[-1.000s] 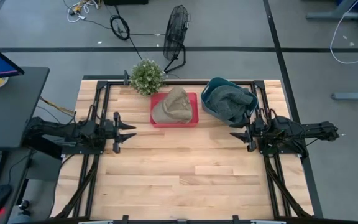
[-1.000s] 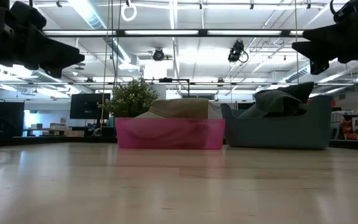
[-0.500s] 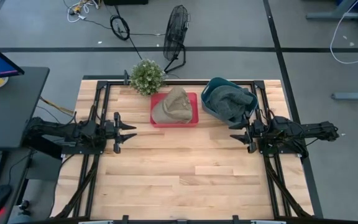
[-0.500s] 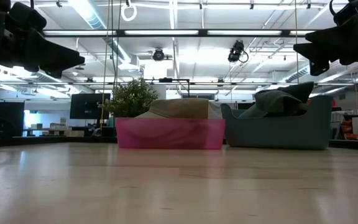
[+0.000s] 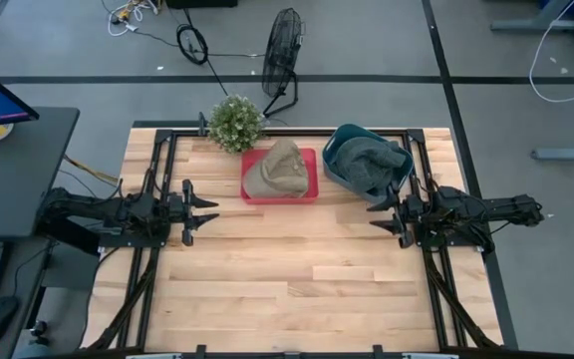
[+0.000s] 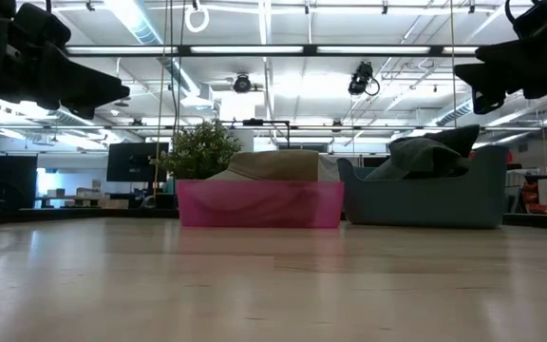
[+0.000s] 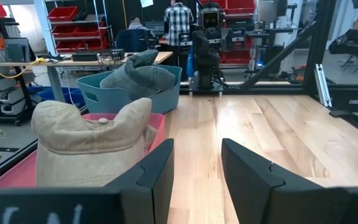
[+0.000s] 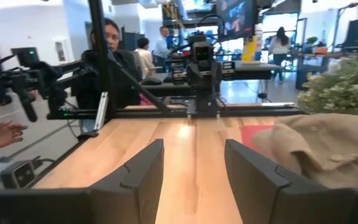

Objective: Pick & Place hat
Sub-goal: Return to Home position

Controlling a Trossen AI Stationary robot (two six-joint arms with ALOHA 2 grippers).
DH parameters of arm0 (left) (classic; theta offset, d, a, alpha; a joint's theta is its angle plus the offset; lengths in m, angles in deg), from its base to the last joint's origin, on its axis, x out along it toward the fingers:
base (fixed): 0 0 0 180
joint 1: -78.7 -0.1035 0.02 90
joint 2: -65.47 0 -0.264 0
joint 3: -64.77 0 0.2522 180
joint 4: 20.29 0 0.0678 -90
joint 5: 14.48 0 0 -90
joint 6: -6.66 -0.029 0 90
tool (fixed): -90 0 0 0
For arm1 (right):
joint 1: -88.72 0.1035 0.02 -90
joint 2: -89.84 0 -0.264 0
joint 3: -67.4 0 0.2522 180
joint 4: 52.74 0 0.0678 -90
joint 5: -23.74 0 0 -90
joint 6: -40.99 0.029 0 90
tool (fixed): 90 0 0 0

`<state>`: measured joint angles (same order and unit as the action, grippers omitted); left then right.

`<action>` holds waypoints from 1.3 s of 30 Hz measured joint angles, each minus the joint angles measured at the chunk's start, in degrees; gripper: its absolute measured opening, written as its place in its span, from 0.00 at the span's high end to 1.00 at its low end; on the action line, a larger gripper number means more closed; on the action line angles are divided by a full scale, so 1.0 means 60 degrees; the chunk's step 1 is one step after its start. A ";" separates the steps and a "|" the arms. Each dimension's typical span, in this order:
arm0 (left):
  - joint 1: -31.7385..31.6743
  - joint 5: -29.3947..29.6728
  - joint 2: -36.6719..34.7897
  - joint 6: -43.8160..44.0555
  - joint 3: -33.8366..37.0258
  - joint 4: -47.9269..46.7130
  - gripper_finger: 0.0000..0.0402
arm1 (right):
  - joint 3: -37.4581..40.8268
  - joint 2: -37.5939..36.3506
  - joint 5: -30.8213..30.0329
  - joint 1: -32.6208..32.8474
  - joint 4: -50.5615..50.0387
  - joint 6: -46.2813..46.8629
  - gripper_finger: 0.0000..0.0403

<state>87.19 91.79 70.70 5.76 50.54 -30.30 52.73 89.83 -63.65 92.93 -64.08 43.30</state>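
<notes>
Wooden desk (image 5: 287, 284): we note left hand (image 5: 210, 210) and right hand (image 5: 375, 215) held level at opposite edges, fingers spread, empty. Brown cap (image 5: 275, 170) in red bin (image 5: 312, 192); dark caps (image 5: 372, 165) in blue bin (image 5: 335, 136).

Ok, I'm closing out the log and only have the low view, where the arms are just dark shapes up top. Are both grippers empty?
Observer: The left gripper is open, with nothing between its fingers, per its wrist view.
Operator: And the right?
Observer: The right gripper is open and empty, over the right side of the table, close to the blue bin.
Operator: Where does the plant really stand?
Observer: From above, the plant is at the table's back edge, off the red bin's back left corner.
</notes>
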 joint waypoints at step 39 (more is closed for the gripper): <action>0.0000 0.0007 0.0000 0.0039 0.0011 0.0015 0.66 | -0.0004 0.0000 0.0466 0.0001 -0.0191 0.0787 0.57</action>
<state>87.19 91.83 70.70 5.99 50.60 -30.21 52.71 89.83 -60.85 92.94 -65.23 48.02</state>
